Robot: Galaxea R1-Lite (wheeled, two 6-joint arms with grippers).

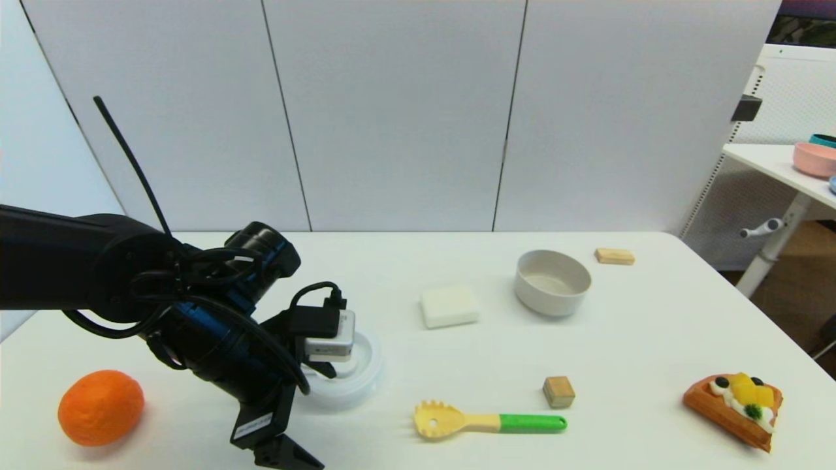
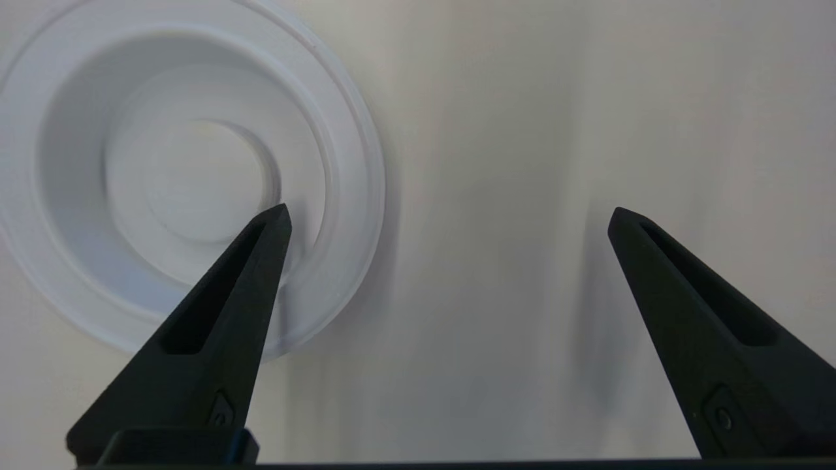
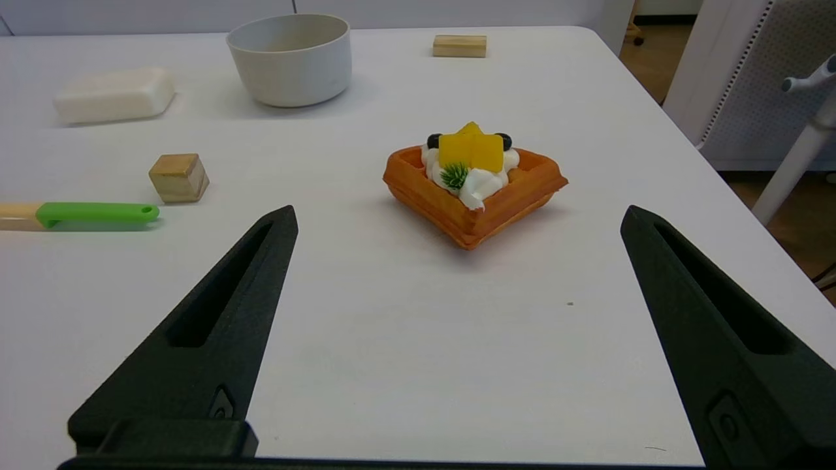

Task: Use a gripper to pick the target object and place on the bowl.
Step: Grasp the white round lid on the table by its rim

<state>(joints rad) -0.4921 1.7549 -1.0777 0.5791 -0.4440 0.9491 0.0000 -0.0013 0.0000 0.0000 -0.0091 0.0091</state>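
The white round ringed container [image 1: 358, 377] lies on the table at the front left, partly hidden by my left arm. In the left wrist view the container [image 2: 189, 176] shows its concentric rings and central knob. My left gripper [image 2: 447, 215] is open and empty just above it, with one fingertip [image 2: 277, 219] over the inner ring and the other over bare table. In the head view the left gripper [image 1: 287, 450] points down. The beige-grey bowl [image 1: 552, 282] stands empty at the back right and shows in the right wrist view [image 3: 290, 59]. My right gripper [image 3: 457, 215] is open and empty, low over the table.
A white square block [image 1: 449, 305] lies between container and bowl. An orange [image 1: 101, 407] is at the front left. A pasta spoon [image 1: 486, 421], a wooden cube [image 1: 558, 391], a waffle [image 1: 735, 399] and a flat wooden block [image 1: 614, 256] lie on the right.
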